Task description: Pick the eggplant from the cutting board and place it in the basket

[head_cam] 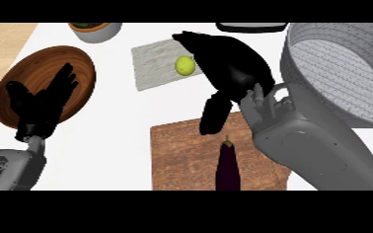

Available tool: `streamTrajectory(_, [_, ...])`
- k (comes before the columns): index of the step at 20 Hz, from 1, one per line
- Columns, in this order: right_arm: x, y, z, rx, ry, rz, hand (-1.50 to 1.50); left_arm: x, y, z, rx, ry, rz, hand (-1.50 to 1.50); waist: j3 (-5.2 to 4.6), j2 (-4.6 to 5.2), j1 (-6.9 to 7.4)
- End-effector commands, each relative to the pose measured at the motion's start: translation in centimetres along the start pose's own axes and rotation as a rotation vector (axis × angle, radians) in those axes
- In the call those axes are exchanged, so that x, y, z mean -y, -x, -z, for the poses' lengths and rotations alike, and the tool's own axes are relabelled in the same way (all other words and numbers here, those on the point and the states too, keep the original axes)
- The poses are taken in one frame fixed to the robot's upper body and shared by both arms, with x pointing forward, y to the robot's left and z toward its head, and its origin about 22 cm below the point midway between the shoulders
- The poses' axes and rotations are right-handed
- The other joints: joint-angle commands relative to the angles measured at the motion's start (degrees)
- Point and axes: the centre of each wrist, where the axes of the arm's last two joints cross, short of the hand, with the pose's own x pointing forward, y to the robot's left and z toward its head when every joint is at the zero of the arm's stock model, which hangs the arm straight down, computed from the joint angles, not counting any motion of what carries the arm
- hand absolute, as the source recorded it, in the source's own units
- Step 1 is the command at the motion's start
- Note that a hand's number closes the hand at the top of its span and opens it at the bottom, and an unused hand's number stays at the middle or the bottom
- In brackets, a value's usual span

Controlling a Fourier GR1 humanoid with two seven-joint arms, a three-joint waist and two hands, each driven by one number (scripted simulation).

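The eggplant (pixel 228 167) lay on the cutting board (pixel 182 153), ungrasped. The right robot hand (pixel 229 74) hovered above, fingers relaxed; the left robot hand (pixel 40 103) rested open. No writing was legible.

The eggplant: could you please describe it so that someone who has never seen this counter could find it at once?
Start at the brown wooden cutting board at the lower middle of the head view. On its right half lies the eggplant, lengthwise, below the right hand. It is the only long, dark purple thing here, unlike the small round yellow-green fruit on the grey cloth farther back.
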Motion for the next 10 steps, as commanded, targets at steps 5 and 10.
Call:
streamTrajectory(5, [4.1, -0.8, 0.2, -0.085, -0.314, -0.060, -1.50, 1.4, 1.1, -0.3, -0.010, 0.000, -0.001, 0.00, 0.09, 0.05, -0.50])
streamTrajectory(10, [7.0, 2.8, -2.9, -0.048, -0.341, 0.036, -1.50, -0.5, 0.5, 0.0, -0.010, -0.012, -0.011, 0.00, 0.17, 0.08, -1.08])
